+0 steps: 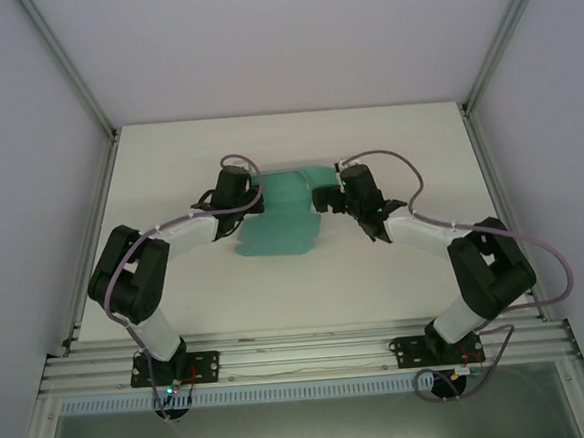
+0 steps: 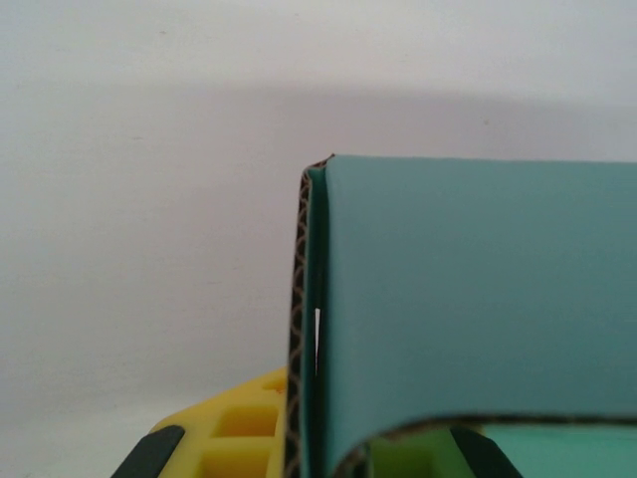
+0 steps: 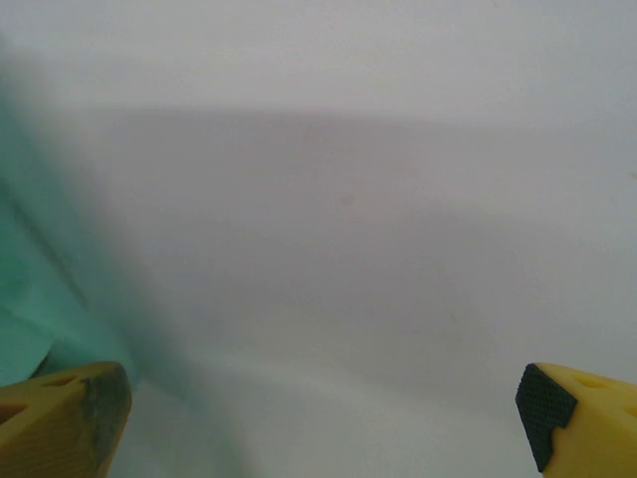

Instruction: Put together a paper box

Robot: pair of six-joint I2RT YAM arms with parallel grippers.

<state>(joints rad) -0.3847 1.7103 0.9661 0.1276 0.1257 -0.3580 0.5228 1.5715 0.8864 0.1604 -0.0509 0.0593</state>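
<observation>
1. The paper box point(image 1: 280, 220) lies mid-tabletop point(image 1: 297, 289), partly folded, between both arms.
2. The left jaws are pinched tight on its folded left edge.
3. The right jaws gape wide and empty, just beside its right edge.
4. Folding looks about midway; the next move likely calls for the right jaws to take the opposite flap.

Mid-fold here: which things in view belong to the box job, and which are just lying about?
Part of the job:
paper box, a teal sheet, partly folded
left hand, shut on a folded edge of it
right hand, open beside the sheet

Not part of it:
table, work surface only
cables on the arms
rail at the near edge
</observation>
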